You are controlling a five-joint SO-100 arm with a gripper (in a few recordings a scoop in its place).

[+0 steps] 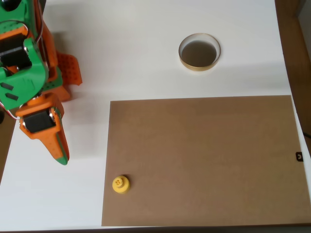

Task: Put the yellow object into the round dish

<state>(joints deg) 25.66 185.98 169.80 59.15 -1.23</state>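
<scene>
The yellow object [120,184] is a small round plastic piece that sits at the lower left corner of a brown mat. The round dish [199,51], tan-rimmed with a dark inside, rests on the white table near the top, right of centre. My orange and green gripper [60,156] hangs at the left side, its fingers pointing down the picture and pressed together with nothing between them. It is left of and a little above the yellow object, well apart from it, and far from the dish.
A large brown mat [204,160] covers the lower right of the white table [146,48]. The arm's base [29,58] fills the upper left corner. A wooden edge [297,58] runs down the right side.
</scene>
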